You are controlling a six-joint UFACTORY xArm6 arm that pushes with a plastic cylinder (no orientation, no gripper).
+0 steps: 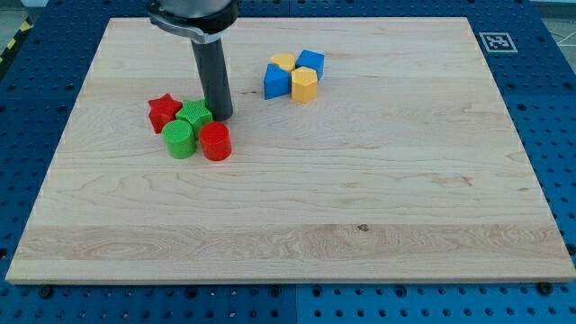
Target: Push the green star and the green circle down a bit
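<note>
The green star (193, 115) lies on the wooden board at the view's left, touching the green circle (179, 140) just below it. A red star (164, 112) sits to the green star's left and a red circle (215, 142) to the green circle's right; these blocks form one tight cluster. My tip (220, 117) rests on the board right beside the green star's right edge, just above the red circle. The dark rod rises from it to the view's top.
A second cluster sits at the view's upper middle: a blue block (277, 81), a blue block (310, 63), a yellow block (283, 61) and a yellow block (304, 85). The board (360, 198) lies on a blue perforated table, with a fiducial tag (496, 41) at the upper right.
</note>
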